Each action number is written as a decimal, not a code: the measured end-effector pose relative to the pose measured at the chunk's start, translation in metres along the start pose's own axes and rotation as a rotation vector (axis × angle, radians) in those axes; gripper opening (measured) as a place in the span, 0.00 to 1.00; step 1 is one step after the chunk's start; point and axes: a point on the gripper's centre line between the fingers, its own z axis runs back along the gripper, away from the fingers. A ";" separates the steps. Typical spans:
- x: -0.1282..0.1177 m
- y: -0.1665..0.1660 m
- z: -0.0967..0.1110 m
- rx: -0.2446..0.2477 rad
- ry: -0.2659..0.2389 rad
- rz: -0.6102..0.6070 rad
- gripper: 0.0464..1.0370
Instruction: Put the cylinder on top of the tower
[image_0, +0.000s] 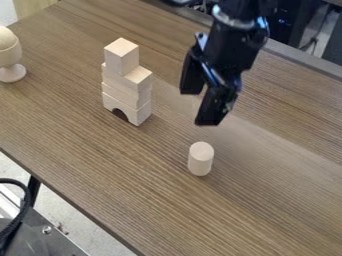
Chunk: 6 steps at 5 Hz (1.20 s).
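The black claw (199, 108) is held wide, its two fingers (215, 106) parted by a clear gap, and nothing is gripped between them. Neither the cylinder nor the tower is touched by it. It is hung over the tabletop (280, 165) from the upper-right edge, tilted, with the fingertips pointed downward, higher in view than the cylinder.

The pale cylinder (200, 159) is stood upright on the tabletop, between the lower-left and upper-right edges, well apart from both. The tower (127, 82) is set nearer the upper-left edge and apart from the cylinder. It is built of pale blocks, with an arched block (138, 114) at its base and a cube (121, 57) at its top, by which only part of the block beneath is covered. Near the upper-left edge, a pale rounded piece on a footed stand (10, 55) is seen.
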 end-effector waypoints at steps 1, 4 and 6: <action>-0.004 -0.011 -0.003 0.009 -0.032 0.029 0.96; 0.010 -0.019 -0.023 0.071 -0.136 0.048 0.96; 0.017 -0.019 -0.032 0.082 -0.188 0.042 0.96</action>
